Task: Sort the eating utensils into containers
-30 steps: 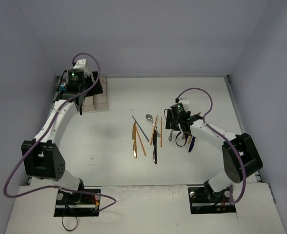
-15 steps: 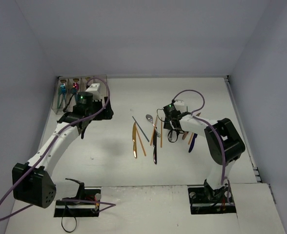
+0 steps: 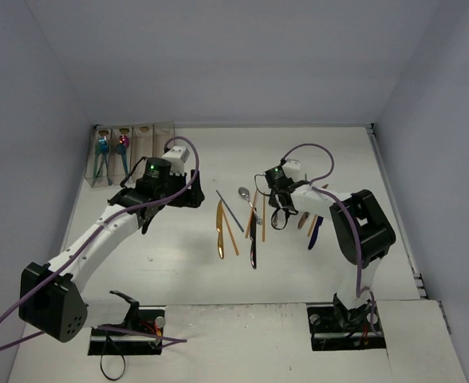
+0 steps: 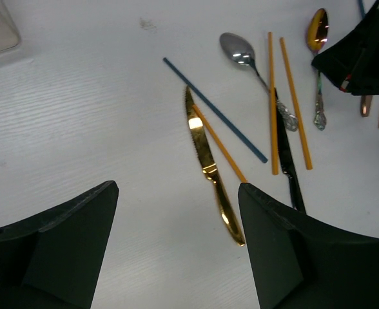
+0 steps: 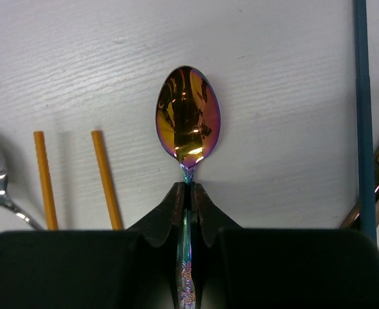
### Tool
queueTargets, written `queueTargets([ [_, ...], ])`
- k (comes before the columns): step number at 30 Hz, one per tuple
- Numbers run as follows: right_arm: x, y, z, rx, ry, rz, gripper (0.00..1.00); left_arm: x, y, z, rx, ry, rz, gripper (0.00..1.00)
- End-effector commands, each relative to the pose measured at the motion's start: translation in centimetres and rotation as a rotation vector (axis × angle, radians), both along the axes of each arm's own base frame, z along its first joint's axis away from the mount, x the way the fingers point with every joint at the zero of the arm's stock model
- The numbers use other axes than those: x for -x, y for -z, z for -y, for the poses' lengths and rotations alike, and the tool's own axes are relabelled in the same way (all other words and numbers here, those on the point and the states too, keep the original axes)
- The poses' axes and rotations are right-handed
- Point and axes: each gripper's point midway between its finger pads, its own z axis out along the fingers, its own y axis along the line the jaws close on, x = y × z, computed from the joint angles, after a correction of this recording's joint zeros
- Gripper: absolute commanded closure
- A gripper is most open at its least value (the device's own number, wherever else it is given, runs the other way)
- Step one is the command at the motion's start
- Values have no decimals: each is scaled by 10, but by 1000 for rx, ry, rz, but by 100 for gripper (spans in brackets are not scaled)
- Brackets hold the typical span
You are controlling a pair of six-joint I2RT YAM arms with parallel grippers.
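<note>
My right gripper (image 5: 188, 188) is shut on the neck of an iridescent pink spoon (image 5: 188, 116) that lies on the table, bowl pointing away. Orange sticks (image 5: 106, 177) lie just left of it. In the top view this gripper (image 3: 280, 209) sits at the right side of the utensil pile. My left gripper (image 4: 176, 193) hangs open and empty above the table, near a gold knife (image 4: 209, 164). Beyond it lie a blue stick (image 4: 215, 111), a silver spoon (image 4: 238, 48) and a black knife (image 4: 289, 167). The containers (image 3: 151, 129) stand at the far left and hold teal and pink utensils.
A teal stick (image 5: 363, 116) and a copper handle (image 5: 376, 187) lie right of the held spoon. A dark blue utensil (image 3: 313, 231) lies beside the right arm. Walls close in the table on three sides.
My left arm has swung from the containers toward the pile in the middle, still open. My right gripper has closed on the iridescent spoon's neck.
</note>
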Motion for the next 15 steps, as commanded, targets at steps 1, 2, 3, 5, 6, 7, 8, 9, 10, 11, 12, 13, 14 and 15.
queueTargets([
  [1, -8, -73, -18, -126, -40, 141, 100, -4, -48, 39, 157, 68, 128, 27],
  [2, -8, -88, -24, -161, -56, 172, 100, -3, -53, 47, 177, 85, 141, 26],
  [3, -6, -106, -31, -201, -80, 206, 100, -1, -58, 56, 200, 106, 158, 24],
  [5, -2, -139, -42, -274, -120, 273, 100, 3, -68, 75, 246, 145, 188, 18],
  [6, 1, -150, -47, -302, -142, 293, 100, 4, -73, 83, 266, 158, 196, 16],
  [7, 5, -158, -50, -323, -155, 308, 100, 4, -80, 90, 289, 171, 217, 16],
  [8, 9, -167, -52, -346, -169, 323, 100, 6, -88, 100, 312, 191, 238, 16],
  [9, 12, -172, -55, -370, -183, 328, 100, 6, -93, 104, 318, 199, 250, 16],
  [10, 16, -179, -57, -394, -194, 341, 100, 7, -95, 111, 324, 212, 259, 16],
  [11, 19, -187, -59, -417, -205, 355, 100, 9, -98, 117, 331, 227, 266, 16],
  [12, 23, -194, -61, -443, -216, 369, 100, 10, -101, 125, 342, 243, 271, 16],
  [13, 27, -202, -62, -468, -224, 384, 100, 12, -104, 131, 345, 259, 276, 16],
  [14, 31, -209, -63, -494, -230, 398, 100, 14, -105, 136, 344, 273, 281, 16],
  [15, 33, -217, -63, -512, -236, 418, 100, 16, -108, 144, 344, 290, 284, 16],
])
